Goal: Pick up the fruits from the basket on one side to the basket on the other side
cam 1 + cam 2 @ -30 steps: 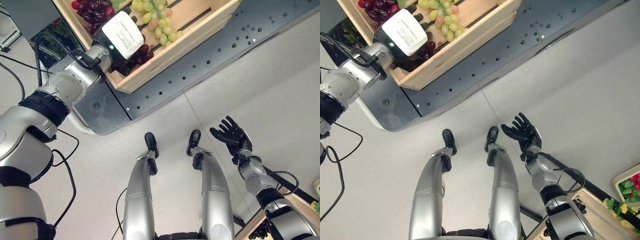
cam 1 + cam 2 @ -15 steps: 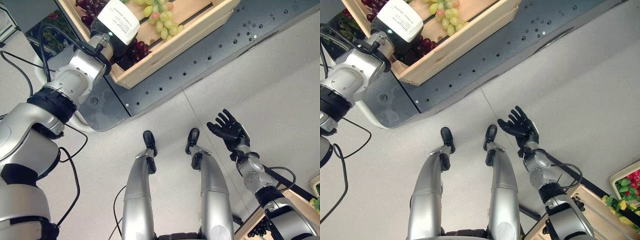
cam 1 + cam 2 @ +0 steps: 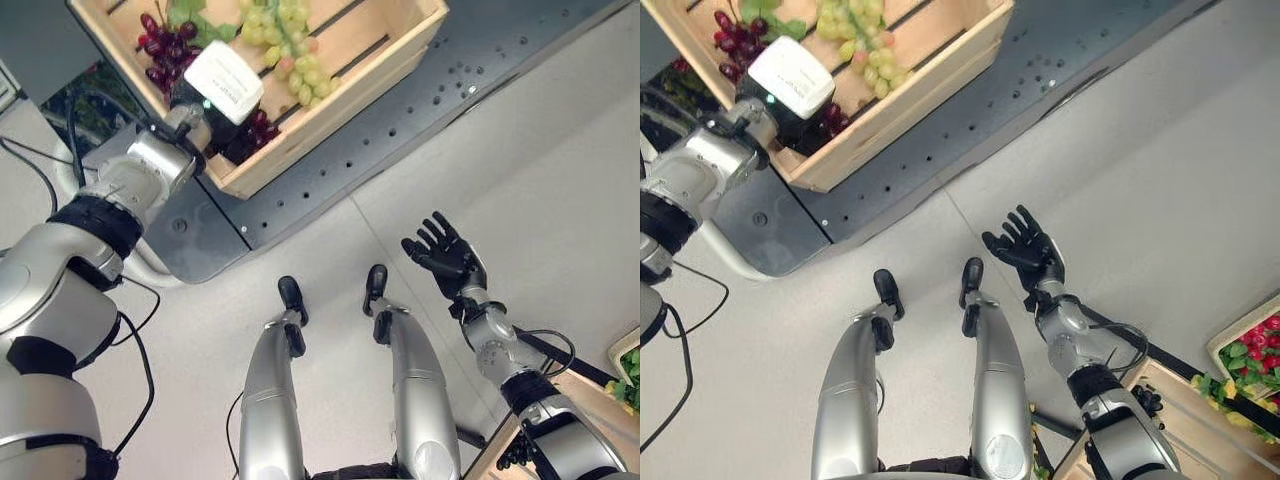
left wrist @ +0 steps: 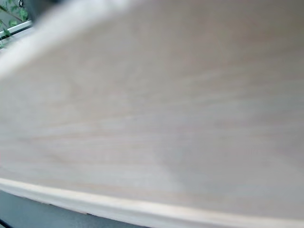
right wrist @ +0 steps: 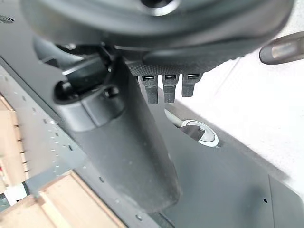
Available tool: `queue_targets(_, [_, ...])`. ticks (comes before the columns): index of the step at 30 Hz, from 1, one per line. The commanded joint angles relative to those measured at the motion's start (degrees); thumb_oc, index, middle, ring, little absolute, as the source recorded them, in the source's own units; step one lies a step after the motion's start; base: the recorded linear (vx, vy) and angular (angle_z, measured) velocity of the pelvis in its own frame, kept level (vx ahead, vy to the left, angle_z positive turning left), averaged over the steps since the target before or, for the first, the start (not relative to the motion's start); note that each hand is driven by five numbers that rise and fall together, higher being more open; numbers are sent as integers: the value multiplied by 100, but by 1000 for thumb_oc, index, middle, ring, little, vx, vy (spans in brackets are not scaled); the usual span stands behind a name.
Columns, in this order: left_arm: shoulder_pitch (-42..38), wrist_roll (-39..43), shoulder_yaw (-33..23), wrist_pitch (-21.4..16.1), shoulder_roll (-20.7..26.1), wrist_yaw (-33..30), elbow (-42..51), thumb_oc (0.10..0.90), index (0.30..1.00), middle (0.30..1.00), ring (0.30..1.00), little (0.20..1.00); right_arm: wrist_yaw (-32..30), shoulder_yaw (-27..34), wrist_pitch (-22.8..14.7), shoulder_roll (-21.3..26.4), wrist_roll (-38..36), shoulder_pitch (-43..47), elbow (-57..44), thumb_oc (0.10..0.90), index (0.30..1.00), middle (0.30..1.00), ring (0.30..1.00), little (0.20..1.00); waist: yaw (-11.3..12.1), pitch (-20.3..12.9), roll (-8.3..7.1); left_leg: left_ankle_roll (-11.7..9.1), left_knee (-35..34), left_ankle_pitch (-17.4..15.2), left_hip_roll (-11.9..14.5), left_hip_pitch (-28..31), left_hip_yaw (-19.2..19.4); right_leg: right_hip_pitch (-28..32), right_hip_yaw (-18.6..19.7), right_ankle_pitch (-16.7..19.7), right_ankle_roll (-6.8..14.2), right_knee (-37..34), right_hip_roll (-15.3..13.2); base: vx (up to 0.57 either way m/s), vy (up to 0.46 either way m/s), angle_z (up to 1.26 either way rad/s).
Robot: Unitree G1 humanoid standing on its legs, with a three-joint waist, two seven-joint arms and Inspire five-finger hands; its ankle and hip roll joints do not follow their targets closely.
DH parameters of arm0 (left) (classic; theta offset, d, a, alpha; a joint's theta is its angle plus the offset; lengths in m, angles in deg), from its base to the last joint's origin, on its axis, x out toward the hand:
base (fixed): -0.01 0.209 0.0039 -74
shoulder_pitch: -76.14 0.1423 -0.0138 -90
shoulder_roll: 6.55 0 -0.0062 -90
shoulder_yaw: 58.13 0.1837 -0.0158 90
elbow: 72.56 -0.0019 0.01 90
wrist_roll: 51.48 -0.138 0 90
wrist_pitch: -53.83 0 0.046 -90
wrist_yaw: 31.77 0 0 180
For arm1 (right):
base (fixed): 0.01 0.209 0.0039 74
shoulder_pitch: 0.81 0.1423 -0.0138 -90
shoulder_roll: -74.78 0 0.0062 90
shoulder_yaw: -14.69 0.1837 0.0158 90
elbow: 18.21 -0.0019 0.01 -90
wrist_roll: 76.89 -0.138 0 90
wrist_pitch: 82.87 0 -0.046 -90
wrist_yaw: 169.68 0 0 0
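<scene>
A wooden crate (image 3: 390,60) rests on a dark platform (image 3: 400,140) and holds a green grape bunch (image 3: 285,40) and dark red grapes (image 3: 160,50). My left hand (image 3: 224,82), its white-covered back facing up, reaches into the crate's near corner over more dark grapes (image 3: 262,122). Its fingers are hidden beneath it. The left wrist view looks at the crate's pale wood (image 4: 152,118) from very close. My right hand (image 3: 445,258) hovers over the floor, open with fingers spread and holding nothing. Its straight thumb (image 5: 128,142) shows in its wrist view.
A second wooden crate (image 3: 1218,352) with red fruit and green leaves sits at the lower right. The dark platform (image 5: 228,190) has rows of small holes. Pale grey floor lies between the two crates.
The whole view has shifted. My left hand stays in the crate's near corner over the dark grapes. My right hand remains open and has drifted slightly left.
</scene>
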Motion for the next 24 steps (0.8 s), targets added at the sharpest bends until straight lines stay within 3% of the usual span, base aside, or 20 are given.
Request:
queue_targets(1, [304,1782,-665,-58,495,-887,300,400,300,300,300,300,200,349,-411,259,-184,-454,-599,800,900,900,900,900,317,-20,241,-327,-761,-131,-37,846,146,550,41,-135,349,-113,-30,0,0,0])
queue_targets(5, [842,3760,-1791,-647,341,-1436,310,400,300,300,300,300,177,423,-432,124,-148,-660,-725,800,900,900,900,900,373,-20,290,-288,-836,-171,-91,1287,188,921,40,-181,377,-125,-69,-3,-12,-3])
queue_targets(6, [842,3760,-1791,-647,341,-1436,310,400,300,300,300,300,177,423,-432,124,-148,-660,-725,800,900,900,900,900,373,-20,290,-288,-836,-171,-91,1287,188,921,40,-181,377,-125,-69,4,-13,-4])
queue_targets(7, [1345,4384,-2619,-975,121,-1521,434,400,300,300,300,300,152,463,-447,2,-60,-804,-851,800,900,900,900,900,405,-20,296,-280,-897,-191,-126,1563,196,1175,-9,-204,385,-184,-86,0,0,0])
queue_targets(11, [2155,5338,-3883,-1297,-523,-1572,789,400,300,300,300,300,44,463,-494,-330,240,-1002,-1028,800,900,900,900,900,394,-20,266,-271,-1046,-245,-193,2215,159,1807,2,-246,373,-399,-53,10,-2,-1])
queue_targets(16, [2392,5779,-4294,-1397,-925,-1695,977,400,300,300,300,300,-19,461,-411,-482,393,-1051,-1081,800,900,900,900,900,337,-28,244,-275,-1126,-295,-177,2668,218,2254,-29,-301,350,-506,-75,4,-2,-1])
queue_targets(24, [2655,7125,-4643,-1750,-1258,-1438,1291,400,300,300,300,300,266,387,-517,-553,841,-1246,-1153,800,900,900,900,900,274,-356,283,-278,-1303,-357,-169,3158,274,2739,-77,-382,329,-700,-124,23,-20,0])
